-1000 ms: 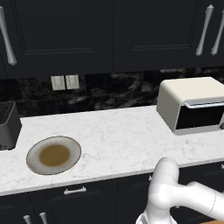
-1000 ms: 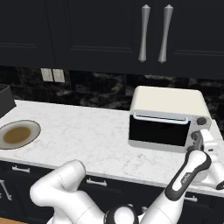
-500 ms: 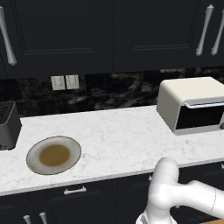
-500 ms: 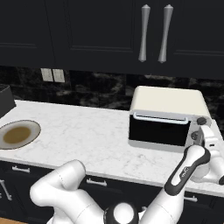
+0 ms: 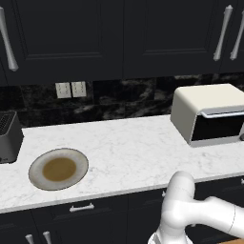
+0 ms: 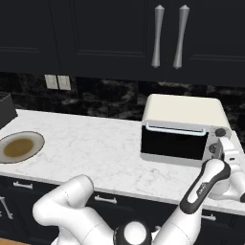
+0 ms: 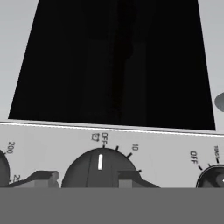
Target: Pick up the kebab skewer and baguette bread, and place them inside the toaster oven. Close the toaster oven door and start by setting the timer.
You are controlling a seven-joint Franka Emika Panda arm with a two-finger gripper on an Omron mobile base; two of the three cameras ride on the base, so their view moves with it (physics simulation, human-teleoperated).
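The cream-white toaster oven stands at the right of the counter. Its dark glass toaster oven door is closed. My gripper is at the control panel on the oven's right side. In the hand view the two fingertips sit on either side of the dark timer knob. The knob's white pointer stands near the OFF mark. The kebab skewer and baguette bread are hidden from view, and the dark glass lets nothing inside show.
A grey plate with a brown centre lies at the left of the marble counter. A dark slot toaster stands beyond it. More knobs flank the timer knob. Dark cabinets hang above.
The forearm and hand have edged slightly up towards the oven's control panel. Plate, toaster and oven have stayed put.
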